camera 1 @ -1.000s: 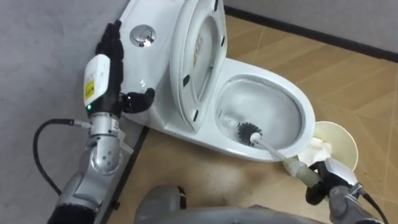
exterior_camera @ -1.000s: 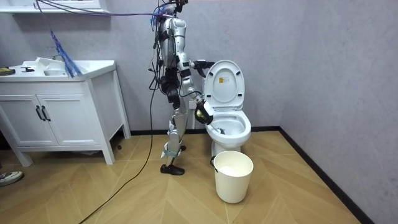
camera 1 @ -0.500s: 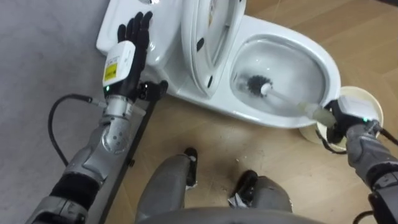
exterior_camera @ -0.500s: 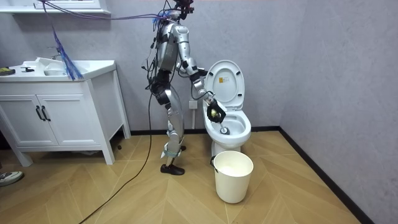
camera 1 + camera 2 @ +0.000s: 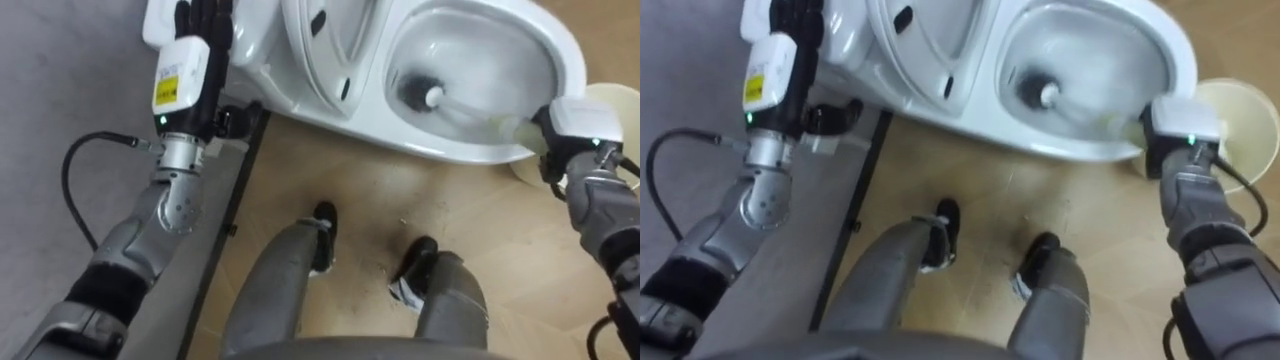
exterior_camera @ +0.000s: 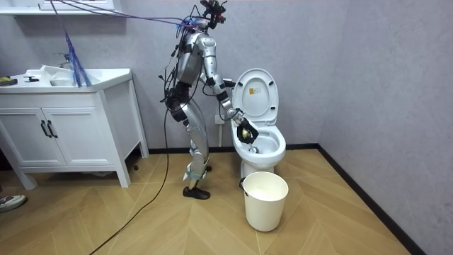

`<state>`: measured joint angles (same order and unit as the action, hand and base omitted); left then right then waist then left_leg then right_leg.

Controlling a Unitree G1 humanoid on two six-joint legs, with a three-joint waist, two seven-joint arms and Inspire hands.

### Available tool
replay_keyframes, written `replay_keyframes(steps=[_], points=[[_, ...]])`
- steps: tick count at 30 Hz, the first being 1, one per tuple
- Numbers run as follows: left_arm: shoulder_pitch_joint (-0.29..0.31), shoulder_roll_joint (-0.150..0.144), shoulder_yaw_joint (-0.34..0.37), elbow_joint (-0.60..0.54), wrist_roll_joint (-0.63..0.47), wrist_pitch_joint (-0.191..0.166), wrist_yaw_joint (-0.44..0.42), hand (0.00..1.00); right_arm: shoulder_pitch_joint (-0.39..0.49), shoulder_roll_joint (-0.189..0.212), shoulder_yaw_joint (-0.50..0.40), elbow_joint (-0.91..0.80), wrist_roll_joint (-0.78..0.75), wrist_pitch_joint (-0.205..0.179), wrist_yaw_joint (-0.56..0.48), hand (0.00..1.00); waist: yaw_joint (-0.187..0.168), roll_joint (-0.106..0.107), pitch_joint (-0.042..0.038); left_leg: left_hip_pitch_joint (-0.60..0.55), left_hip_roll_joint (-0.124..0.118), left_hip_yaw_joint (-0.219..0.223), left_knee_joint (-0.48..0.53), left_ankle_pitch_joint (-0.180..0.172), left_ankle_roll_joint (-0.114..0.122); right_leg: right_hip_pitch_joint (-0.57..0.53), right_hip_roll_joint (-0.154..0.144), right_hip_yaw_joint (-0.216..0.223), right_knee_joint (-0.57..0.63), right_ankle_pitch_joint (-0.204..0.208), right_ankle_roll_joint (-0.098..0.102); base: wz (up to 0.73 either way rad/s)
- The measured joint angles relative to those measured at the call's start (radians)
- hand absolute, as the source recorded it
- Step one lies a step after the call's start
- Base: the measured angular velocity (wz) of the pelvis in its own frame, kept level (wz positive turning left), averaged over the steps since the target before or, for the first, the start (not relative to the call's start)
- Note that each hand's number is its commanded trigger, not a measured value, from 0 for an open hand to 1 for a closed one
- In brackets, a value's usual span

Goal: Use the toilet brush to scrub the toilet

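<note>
Black-bristled toilet brush with pale handle (image 5: 410, 88) lying head-down inside bowl of white ceramic toilet (image 5: 390, 135). Right hand (image 5: 572, 140) clasping handle end at bowl's front rim. Left hand (image 5: 205, 25) hovering over tank corner, fingers straight, holding nothing.

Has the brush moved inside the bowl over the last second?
Yes. Against the toilet bowl, the brush in the right hand has swept its head off the near rim, deeper toward the raised seat. The camera shifted too.
</note>
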<state>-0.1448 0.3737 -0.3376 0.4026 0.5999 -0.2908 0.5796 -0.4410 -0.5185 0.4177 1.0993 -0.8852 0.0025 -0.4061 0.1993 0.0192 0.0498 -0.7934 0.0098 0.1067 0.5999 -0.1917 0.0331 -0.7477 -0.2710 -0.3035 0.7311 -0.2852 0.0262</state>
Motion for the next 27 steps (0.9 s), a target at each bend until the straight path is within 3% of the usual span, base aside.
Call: replay_keyframes(steps=[8, 13, 20, 24, 27], points=[[-0.004, 0.016, -0.011, -0.011, 0.026, 0.003, 0.044, 0.00, -0.005, -0.017, 0.052, -0.087, -0.058, 0.070, -0.001, 1.00, 0.002, 0.000, -0.0006, -0.034, 0.006, -0.001, 0.019, -0.001, 0.001, -0.022, 0.009, 0.001, -0.008, -0.005, -0.002, 0.00], [0.000, 0.037, -0.054, -0.009, 0.024, 0.046, 0.086, 0.00, 0.043, -0.014, 0.081, -0.197, -0.067, 0.132, 0.017, 1.00, 0.003, 0.010, -0.0064, -0.034, 0.019, -0.002, 0.021, -0.001, -0.005, -0.015, 0.024, -0.007, -0.020, -0.003, -0.006, 0.00], [-0.001, 0.040, -0.082, 0.002, 0.017, 0.075, 0.110, 0.00, 0.048, -0.007, 0.112, -0.220, -0.057, 0.156, 0.016, 1.00, 0.016, 0.032, -0.0087, -0.031, 0.036, -0.004, 0.022, -0.005, -0.013, -0.005, 0.045, -0.007, -0.034, 0.000, -0.010, -0.04], [0.000, 0.041, -0.099, -0.005, 0.015, 0.098, 0.112, 0.00, 0.047, -0.013, 0.110, -0.195, 0.135, 0.159, 0.009, 1.00, 0.029, 0.035, -0.0078, -0.026, 0.035, 0.000, 0.012, -0.007, -0.015, -0.007, 0.044, 0.000, -0.032, -0.003, -0.013, -0.03], [0.006, 0.044, -0.101, -0.039, 0.010, 0.125, 0.121, 0.00, 0.026, -0.016, 0.101, -0.166, 0.376, 0.144, -0.007, 1.00, 0.022, 0.030, -0.0046, -0.043, 0.028, 0.012, 0.014, -0.007, -0.015, -0.038, 0.026, 0.007, -0.005, -0.010, -0.016, 0.01]])
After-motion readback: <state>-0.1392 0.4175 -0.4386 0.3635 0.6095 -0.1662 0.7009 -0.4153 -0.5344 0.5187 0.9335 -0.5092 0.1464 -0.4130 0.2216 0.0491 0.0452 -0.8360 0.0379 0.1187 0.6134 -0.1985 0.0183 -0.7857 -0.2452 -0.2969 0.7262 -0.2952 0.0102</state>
